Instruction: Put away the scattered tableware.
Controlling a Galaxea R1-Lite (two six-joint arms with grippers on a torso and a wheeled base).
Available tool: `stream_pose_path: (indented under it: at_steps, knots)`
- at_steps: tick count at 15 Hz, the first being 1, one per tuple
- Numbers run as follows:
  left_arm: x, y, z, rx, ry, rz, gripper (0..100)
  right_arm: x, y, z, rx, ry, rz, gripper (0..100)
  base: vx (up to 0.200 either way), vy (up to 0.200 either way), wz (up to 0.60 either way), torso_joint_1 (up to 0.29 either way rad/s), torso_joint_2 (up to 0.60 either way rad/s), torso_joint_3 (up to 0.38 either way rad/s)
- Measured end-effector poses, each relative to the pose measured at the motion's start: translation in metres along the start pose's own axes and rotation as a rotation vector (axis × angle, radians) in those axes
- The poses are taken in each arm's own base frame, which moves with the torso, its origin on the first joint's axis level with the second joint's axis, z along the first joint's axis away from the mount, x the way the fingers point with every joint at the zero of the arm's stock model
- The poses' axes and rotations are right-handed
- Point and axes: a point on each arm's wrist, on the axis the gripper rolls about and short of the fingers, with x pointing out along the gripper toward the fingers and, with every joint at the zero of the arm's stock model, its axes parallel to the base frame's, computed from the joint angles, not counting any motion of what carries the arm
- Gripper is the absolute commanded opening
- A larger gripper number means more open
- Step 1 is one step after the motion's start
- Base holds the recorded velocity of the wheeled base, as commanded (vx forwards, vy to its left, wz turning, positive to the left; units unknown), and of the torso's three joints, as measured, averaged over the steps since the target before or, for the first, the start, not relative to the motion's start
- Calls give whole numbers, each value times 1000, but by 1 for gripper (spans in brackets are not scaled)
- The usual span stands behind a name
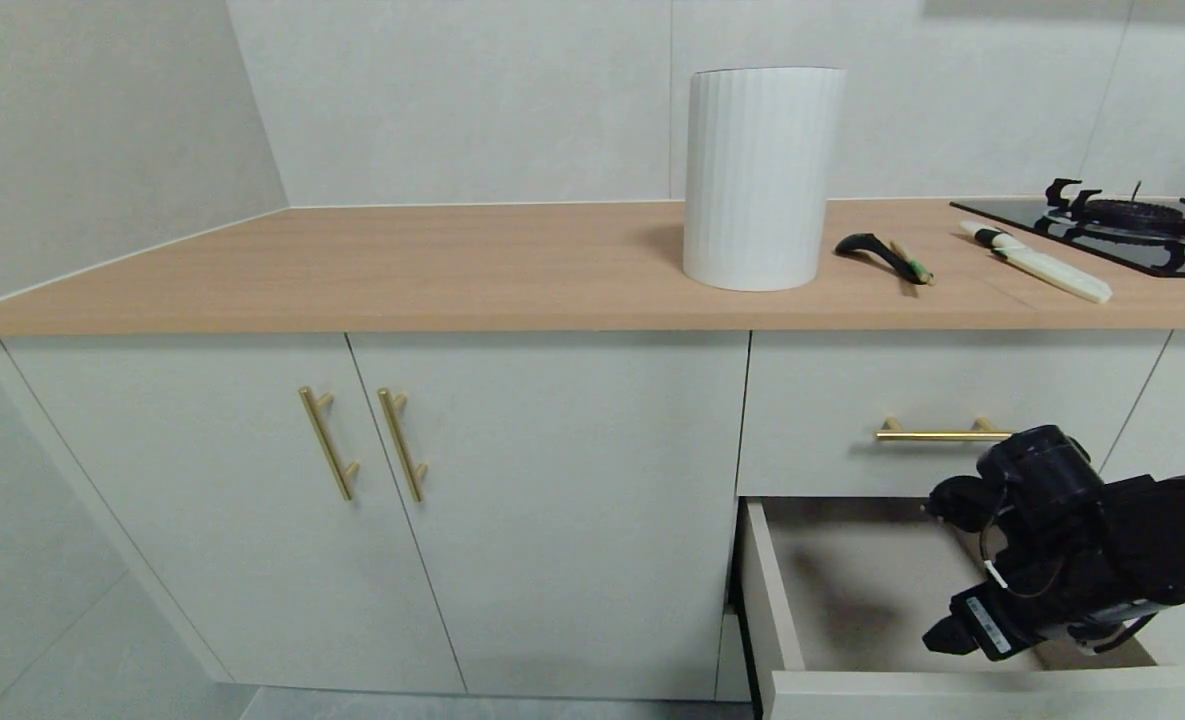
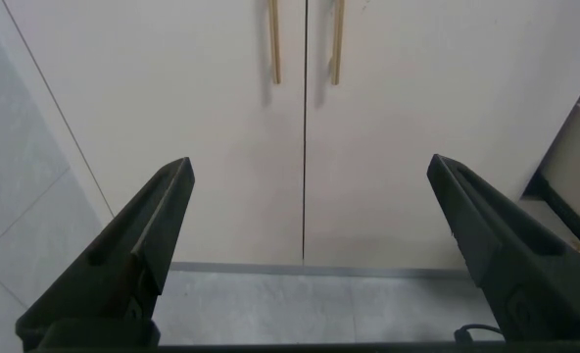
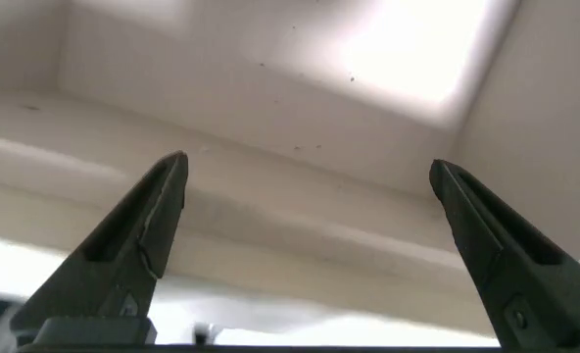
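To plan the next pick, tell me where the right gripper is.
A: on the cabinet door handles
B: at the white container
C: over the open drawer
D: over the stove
C: the right gripper hangs open above the pulled-out drawer, below the counter and well clear of everything on it.

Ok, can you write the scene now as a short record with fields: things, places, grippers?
counter: white ribbed jar, black spoon, pale knife, stove at its right end
drawer: pulled open, below the counter's right part
right gripper: open, over the drawer
left gripper: open, facing the cabinet doors
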Motion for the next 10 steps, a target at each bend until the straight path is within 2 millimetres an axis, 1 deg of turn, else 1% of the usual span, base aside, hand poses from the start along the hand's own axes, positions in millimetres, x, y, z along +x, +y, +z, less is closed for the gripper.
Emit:
stream_pose_path:
  at_steps: [4,8,10]
  knots:
    - [0,0,0,0,0,0,100,-4,10,-13,-86,126,29,100,0,0,0,0,0,0]
    - [0,0,0,0,0,0,100,-9,20,-23,-163,212,46,100,0,0,0,0,0,0]
    - [0,0,0,0,0,0,100,-10,21,-26,-185,242,53,100,0,0,0,0,0,0]
